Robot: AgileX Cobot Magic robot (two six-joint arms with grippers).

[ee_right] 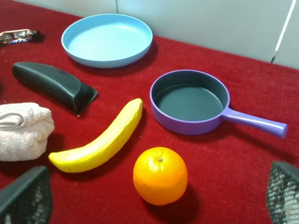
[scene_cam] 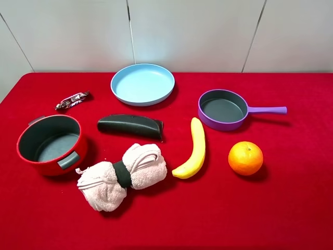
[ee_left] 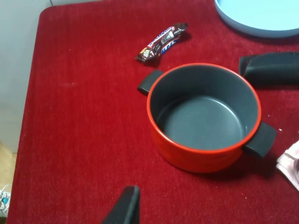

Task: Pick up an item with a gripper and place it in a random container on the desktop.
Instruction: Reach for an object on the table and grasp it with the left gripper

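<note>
From the high camera, the pink towel bundle (scene_cam: pixel 122 176) is lying on the red desktop (scene_cam: pixel 291 208) at 7 o'clock from the table's middle, well apart from the light-blue plate (scene_cam: pixel 142 83) sitting at 12 o'clock. A red pot (scene_cam: pixel 49 143) is standing at 9 o'clock, and a banana (scene_cam: pixel 193 149), orange (scene_cam: pixel 245 158) and purple pan (scene_cam: pixel 223 108) are lying toward 3 o'clock.

At the left wrist, the left gripper (ee_left: pixel 125 207) is showing only 1 dark fingertip, so I cannot tell its spread. It is hanging over bare cloth near the pot, with a towel corner (ee_left: pixel 290 163) just beside the pot's handle.

At the right wrist, the right gripper (ee_right: pixel 156 193) is spreading its 2 fingers (ee_right: pixel 25 196) wide, gripping nothing, short of the orange.
</note>
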